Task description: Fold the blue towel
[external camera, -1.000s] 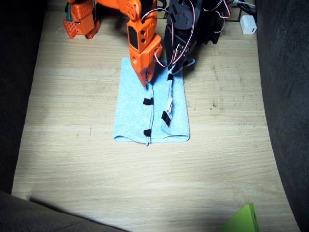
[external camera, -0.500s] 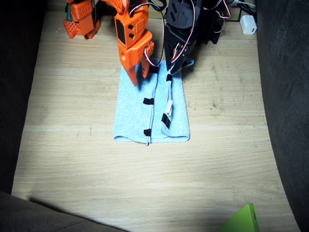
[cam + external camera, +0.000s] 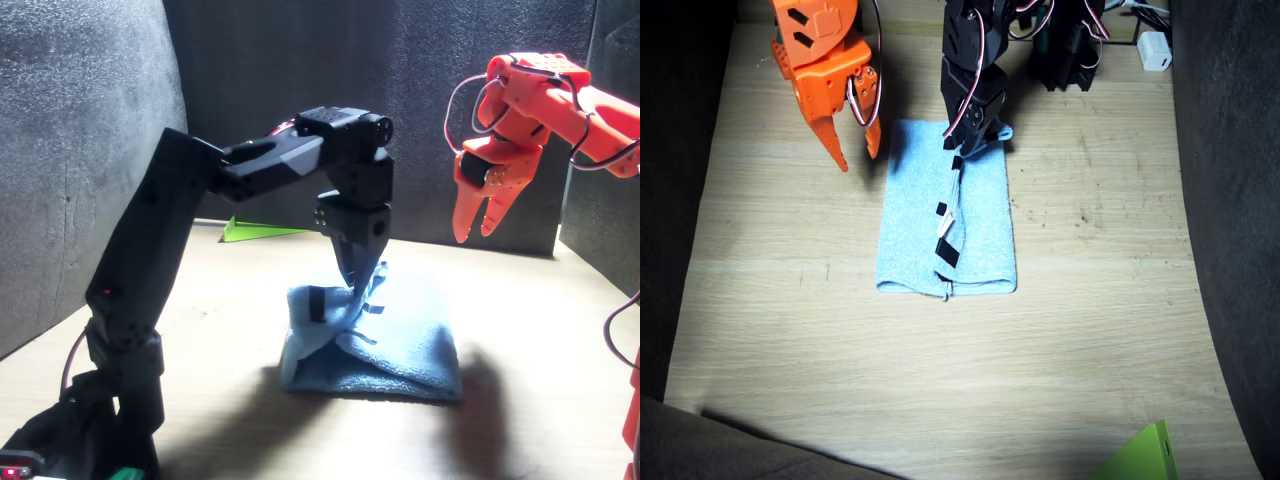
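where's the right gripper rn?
In the fixed view the right gripper hangs over bare table, beside the blue towel's far corner, jaws apart and empty; the left gripper pinches the towel.

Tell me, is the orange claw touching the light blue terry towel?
Apart. In the front view the right gripper hangs in the air, well above the blue towel, with dark backdrop between them.

Right gripper (image 3: 856,150) hangs open; left gripper (image 3: 975,135) points down, closed.

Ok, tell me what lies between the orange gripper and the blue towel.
Nothing: in the fixed view only bare wooden table separates the right gripper from the blue towel.
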Robot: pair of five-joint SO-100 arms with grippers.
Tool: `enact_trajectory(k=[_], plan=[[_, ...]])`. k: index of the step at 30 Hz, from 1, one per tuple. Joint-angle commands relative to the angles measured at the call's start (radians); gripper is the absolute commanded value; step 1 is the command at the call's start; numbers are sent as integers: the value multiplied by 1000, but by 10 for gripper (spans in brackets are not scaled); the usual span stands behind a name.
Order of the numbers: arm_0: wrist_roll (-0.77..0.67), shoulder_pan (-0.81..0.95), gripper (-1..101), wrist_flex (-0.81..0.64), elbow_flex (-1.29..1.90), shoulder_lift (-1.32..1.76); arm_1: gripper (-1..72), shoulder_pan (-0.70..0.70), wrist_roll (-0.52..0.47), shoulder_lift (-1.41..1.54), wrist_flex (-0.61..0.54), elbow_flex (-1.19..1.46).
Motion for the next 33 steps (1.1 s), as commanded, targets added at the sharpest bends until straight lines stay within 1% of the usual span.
enact_trajectory(k=[1,3,5,7,12,16,20,21,22,23,25,27,30,33], plan=[[5,-2,-2,48,-198,-46,233,3,2,77,5,23],[0,0,8,49,-207,-63,233,-3,2,89,2,43],[-14,8,119,49,-209,-77,237,-11,-5,95,-3,58],[-15,23,163,49,-209,-83,240,-18,-8,95,-5,61],[23,26,195,52,-183,-43,244,-17,-9,86,-12,61],[55,31,181,52,-184,0,245,-9,-3,80,-15,61],[63,118,162,52,-167,86,244,-15,-3,77,-11,63],[69,146,144,52,-147,110,244,-20,-6,77,-11,63],[74,176,93,52,-123,137,243,-23,-9,80,-11,63],[78,209,14,52,-98,166,240,-28,-11,80,-11,63],[89,278,-2,43,-17,225,229,-32,-17,83,-9,63],[86,325,-2,2,114,288,206,-34,-23,83,-8,63],[89,324,-2,-193,476,443,148,-40,-25,86,-8,63],[80,273,-2,-299,673,505,29,-44,-20,87,-9,63]])
